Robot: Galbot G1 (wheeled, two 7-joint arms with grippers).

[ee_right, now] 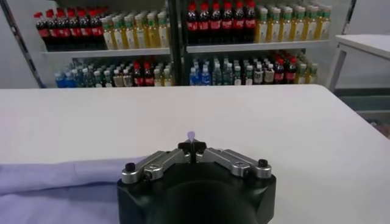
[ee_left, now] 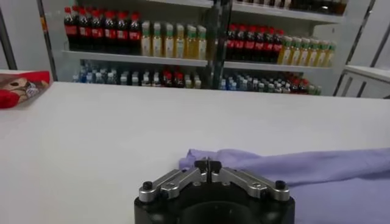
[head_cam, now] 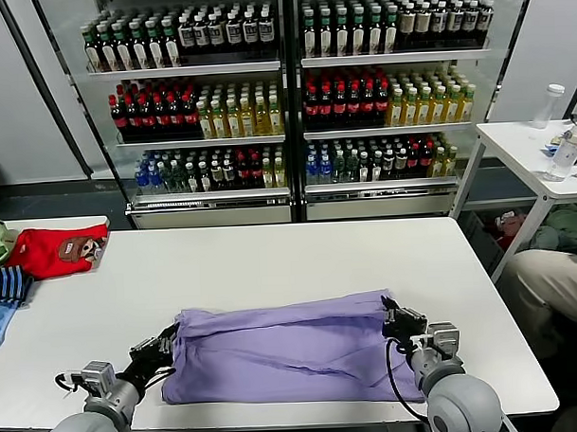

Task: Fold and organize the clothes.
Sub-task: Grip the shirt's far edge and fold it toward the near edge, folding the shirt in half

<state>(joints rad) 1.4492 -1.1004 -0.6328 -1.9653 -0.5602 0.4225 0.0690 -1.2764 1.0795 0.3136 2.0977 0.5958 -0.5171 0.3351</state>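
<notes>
The lavender T-shirt (head_cam: 284, 354) lies folded into a wide, wrinkled band, plain side up; its far corners are pinched between the left gripper's (head_cam: 168, 340) and right gripper's (head_cam: 394, 317) closed fingertips.

Plain lavender T-shirt (head_cam: 293, 353) on white tabletop (head_cam: 271, 259). Left of T-shirt: red garment (head_cam: 55, 251) with brown cartoon patch, then navy-and-blue striped garment (head_cam: 6, 283). Black end effectors with silver links at both T-shirt ends.
</notes>
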